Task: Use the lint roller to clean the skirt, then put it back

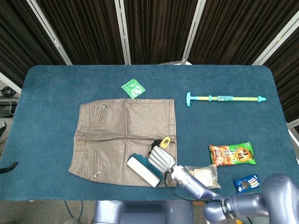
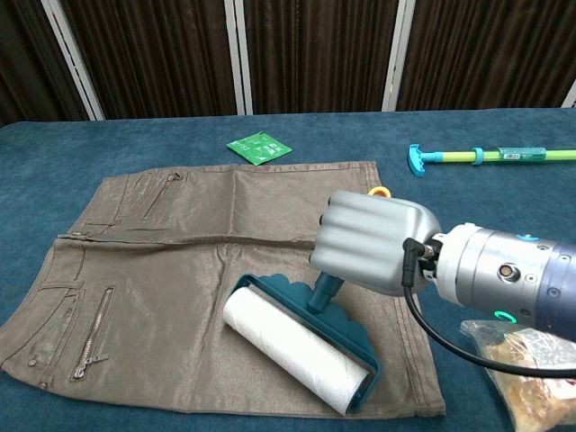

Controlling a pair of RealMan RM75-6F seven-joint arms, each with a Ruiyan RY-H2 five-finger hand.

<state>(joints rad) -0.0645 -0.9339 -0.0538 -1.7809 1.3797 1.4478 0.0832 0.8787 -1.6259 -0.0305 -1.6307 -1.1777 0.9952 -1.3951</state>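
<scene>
The right hand (image 2: 373, 243) clamps the teal-framed white lint roller (image 2: 300, 355) by its handle, drum flat against the shiny taupe skirt (presumably for full contact).

On the blue desk (image 1: 56, 93) a green sachet (image 1: 133, 87) lies near the far side. A long teal and yellow stick (image 1: 225, 98) lies further right. Near the front right sit an orange and green snack bag (image 1: 232, 154), a clear food packet (image 1: 203, 174) and a small blue pack (image 1: 246, 183).
</scene>
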